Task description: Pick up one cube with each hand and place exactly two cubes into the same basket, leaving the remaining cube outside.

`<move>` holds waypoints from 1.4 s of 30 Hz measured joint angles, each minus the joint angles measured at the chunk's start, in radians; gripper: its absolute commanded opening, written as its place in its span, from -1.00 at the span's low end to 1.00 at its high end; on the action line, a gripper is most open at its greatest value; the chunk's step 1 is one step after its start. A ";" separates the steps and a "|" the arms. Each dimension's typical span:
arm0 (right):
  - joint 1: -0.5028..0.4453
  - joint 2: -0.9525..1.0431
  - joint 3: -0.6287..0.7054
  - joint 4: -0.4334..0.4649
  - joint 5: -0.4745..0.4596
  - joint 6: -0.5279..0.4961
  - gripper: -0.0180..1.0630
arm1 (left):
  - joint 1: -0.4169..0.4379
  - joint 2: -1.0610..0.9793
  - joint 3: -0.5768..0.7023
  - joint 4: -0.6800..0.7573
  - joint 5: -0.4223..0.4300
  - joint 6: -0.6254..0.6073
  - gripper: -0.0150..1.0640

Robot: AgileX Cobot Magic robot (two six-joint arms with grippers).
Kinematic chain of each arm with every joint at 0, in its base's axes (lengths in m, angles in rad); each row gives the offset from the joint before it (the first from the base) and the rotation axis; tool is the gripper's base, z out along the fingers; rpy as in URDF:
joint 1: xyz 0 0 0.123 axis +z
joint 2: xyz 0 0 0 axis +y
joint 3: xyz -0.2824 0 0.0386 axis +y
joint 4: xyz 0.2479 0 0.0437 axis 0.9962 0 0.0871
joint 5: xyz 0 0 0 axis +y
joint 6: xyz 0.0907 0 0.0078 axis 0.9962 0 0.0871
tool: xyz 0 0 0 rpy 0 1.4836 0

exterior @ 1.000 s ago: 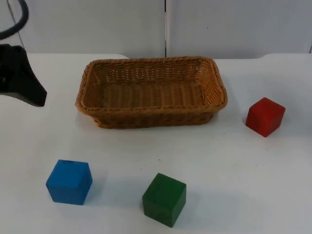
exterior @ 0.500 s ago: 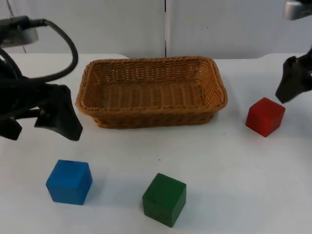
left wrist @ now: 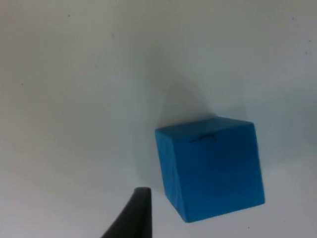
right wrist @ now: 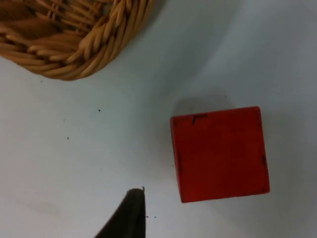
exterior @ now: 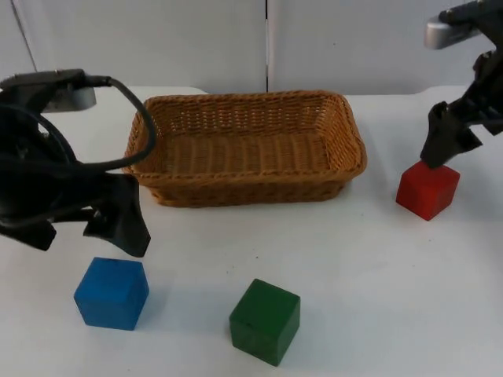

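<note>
A blue cube (exterior: 111, 292) (left wrist: 210, 168) lies at the front left of the table. My left gripper (exterior: 82, 232) hangs open just above and behind it, one fingertip (left wrist: 134, 215) beside the cube's left face. A red cube (exterior: 427, 188) (right wrist: 220, 153) rests at the right. Over its far edge my right gripper (exterior: 456, 141) stands open, with a fingertip (right wrist: 130, 215) to the cube's left. A green cube (exterior: 265, 320) sits at the front middle. The woven basket (exterior: 244, 174) (right wrist: 74, 44) is in the middle of the table and holds nothing.
The grey partition wall (exterior: 267, 43) closes the table behind the basket. White table top (exterior: 354, 259) lies open between the basket and the front cubes.
Both arms have come into the scene. The left gripper moved forward and down toward the blue cube. The right gripper descended to the red cube. No cube has moved.
</note>
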 measured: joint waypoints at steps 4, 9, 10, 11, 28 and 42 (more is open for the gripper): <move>0.000 0.029 -0.009 0.000 -0.012 -0.007 0.98 | 0.000 0.042 0.000 0.007 -0.024 -0.004 0.97; 0.000 0.054 -0.009 0.000 -0.023 -0.028 0.98 | 0.000 0.100 -0.001 0.012 -0.064 -0.012 0.97; 0.000 0.061 -0.009 0.000 -0.025 -0.029 0.98 | 0.000 0.114 -0.001 0.012 -0.074 -0.012 0.97; 0.000 0.067 -0.009 0.000 -0.030 -0.031 0.98 | 0.000 0.128 -0.002 0.012 -0.084 -0.014 0.97; 0.000 0.173 -0.009 0.002 -0.121 -0.035 0.98 | 0.000 0.257 -0.002 0.014 -0.158 -0.016 0.97; 0.000 0.195 -0.009 0.006 -0.147 -0.035 0.38 | 0.000 0.289 -0.002 0.010 -0.183 -0.018 0.94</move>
